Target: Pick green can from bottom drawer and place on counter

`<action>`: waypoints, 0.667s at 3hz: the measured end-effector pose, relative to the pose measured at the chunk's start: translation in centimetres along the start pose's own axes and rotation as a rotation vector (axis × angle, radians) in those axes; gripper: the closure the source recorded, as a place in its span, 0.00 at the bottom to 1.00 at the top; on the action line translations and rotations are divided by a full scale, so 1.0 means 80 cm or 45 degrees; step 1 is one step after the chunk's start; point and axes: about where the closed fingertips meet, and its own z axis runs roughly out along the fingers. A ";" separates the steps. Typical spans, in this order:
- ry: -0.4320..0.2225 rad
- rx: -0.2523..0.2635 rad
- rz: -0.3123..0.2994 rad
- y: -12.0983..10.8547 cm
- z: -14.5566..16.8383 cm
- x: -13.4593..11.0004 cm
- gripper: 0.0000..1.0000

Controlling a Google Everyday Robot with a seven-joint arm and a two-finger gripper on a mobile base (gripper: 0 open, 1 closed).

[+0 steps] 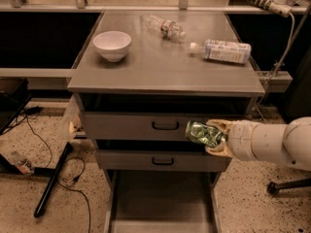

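Observation:
My gripper (211, 136) is shut on the green can (202, 133), a small shiny mottled green can held on its side in front of the right end of the two grey drawer fronts. My white arm comes in from the right edge. The bottom drawer (163, 205) is pulled open below, its flat grey floor bare. The counter (160, 64) is the broad grey cabinet top above and behind the can.
On the counter stand a white bowl (112, 44) at the left and two clear plastic bottles lying down, one at the back (164, 26) and one at the right (224, 50). Cables and a black bar (52, 178) lie on the floor at left.

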 end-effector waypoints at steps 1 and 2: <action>0.005 0.039 -0.072 -0.045 -0.022 -0.031 1.00; -0.006 0.065 -0.161 -0.113 -0.059 -0.065 1.00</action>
